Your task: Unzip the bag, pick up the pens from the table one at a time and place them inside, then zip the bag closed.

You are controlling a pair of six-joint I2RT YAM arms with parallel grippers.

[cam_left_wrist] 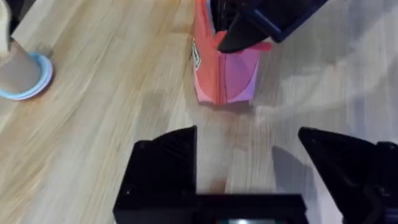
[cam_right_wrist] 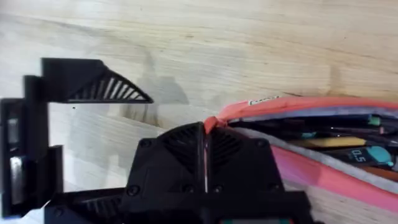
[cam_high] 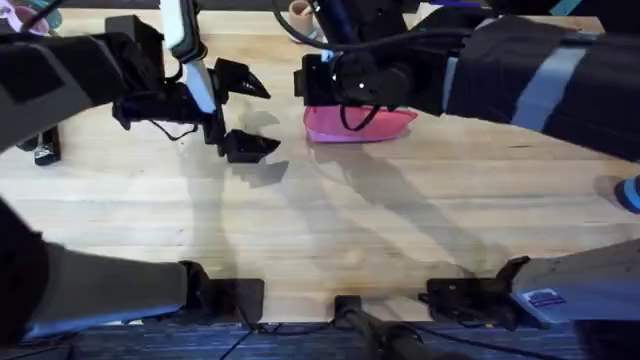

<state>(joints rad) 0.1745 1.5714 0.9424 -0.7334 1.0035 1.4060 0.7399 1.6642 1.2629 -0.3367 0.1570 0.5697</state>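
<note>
Right gripper (cam_right_wrist: 205, 146): jaws closed, pinching zipper end of bag (cam_right_wrist: 323, 143), pens (cam_right_wrist: 336, 134) inside. Left gripper (cam_left_wrist: 249, 168): wide open, empty, just short of bag. Risk: unanchored bag drags across table (cam_high: 330, 220) during zip pull.

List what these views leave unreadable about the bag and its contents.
- Overhead: the right arm covers the bag's top edge, hiding the zipper.
- Right wrist: the right tool, shut at the bag's end, hides the zipper pull; the frame edge cuts off the pens inside.
- Left wrist: the label is too small to read.
</note>
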